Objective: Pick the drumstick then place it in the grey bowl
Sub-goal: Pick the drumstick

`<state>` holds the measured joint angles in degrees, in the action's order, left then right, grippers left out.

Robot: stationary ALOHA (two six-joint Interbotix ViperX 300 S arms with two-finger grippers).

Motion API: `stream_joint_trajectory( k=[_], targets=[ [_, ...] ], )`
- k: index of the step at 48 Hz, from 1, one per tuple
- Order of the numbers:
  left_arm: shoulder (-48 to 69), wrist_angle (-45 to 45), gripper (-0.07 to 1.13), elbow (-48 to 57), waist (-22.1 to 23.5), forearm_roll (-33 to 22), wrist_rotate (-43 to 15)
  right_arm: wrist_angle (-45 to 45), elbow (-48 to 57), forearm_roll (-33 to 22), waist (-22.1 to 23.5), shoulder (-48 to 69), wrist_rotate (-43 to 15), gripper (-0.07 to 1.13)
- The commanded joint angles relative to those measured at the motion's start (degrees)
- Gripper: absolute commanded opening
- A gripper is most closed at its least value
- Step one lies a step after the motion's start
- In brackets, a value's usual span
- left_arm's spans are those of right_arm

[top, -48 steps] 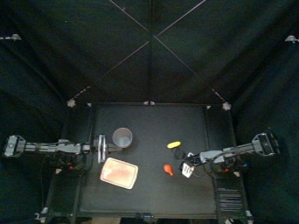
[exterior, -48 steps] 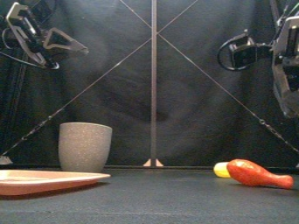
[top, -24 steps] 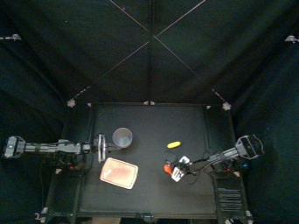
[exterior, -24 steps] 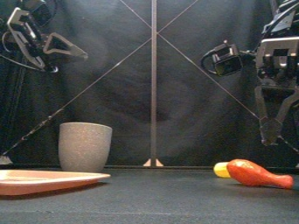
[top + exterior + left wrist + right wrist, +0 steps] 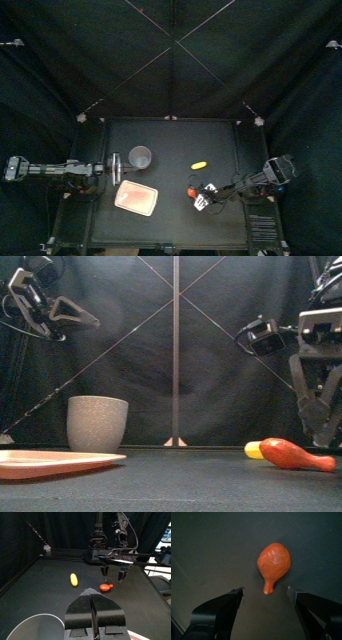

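The red-orange drumstick [image 5: 194, 189] [image 5: 297, 454] lies on the table's right half, with its thin end toward the front right. My right gripper [image 5: 199, 194] [image 5: 321, 434] hangs open just above it; in the right wrist view the drumstick [image 5: 273, 562] lies ahead between the spread jaws of the gripper [image 5: 264, 590]. The left wrist view shows the right gripper [image 5: 112, 572] over the drumstick [image 5: 105, 587]. The grey speckled cup [image 5: 140, 156] [image 5: 96, 423] stands upright at the left. Beside it, raised, my left gripper [image 5: 116, 167] [image 5: 93, 607] rests shut and holds nothing.
A flat pink tray [image 5: 138, 197] [image 5: 54, 462] lies in front of the cup at the front left. A small yellow toy [image 5: 199, 165] [image 5: 251, 449] [image 5: 73, 579] lies just behind the drumstick.
My right gripper has come down and toward the drumstick, with its jaws spread over it. The left arm, the cup and the toys have not moved.
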<state>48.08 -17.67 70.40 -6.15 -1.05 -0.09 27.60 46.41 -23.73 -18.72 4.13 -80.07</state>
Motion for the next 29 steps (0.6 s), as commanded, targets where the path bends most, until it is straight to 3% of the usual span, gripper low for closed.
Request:
stream_joint_trajectory(
  k=[1, 12, 29],
  targets=[
    [-0.3, -1.1, -0.01, -0.6, -0.3, -0.1, 0.0, -0.4, -1.0, -0.3, 0.5, -1.8, -0.5, 1.01],
    [-0.3, -1.1, -0.01, -0.5, -0.3, -0.1, 0.0, -0.4, -2.2, -0.5, 1.1, -4.5, -0.4, 0.96],
    [-0.3, -1.1, -0.01, -0.4, -0.4, -0.1, 0.0, -0.4, -2.5, -0.6, 1.7, -5.0, -0.2, 0.45]
  ],
)
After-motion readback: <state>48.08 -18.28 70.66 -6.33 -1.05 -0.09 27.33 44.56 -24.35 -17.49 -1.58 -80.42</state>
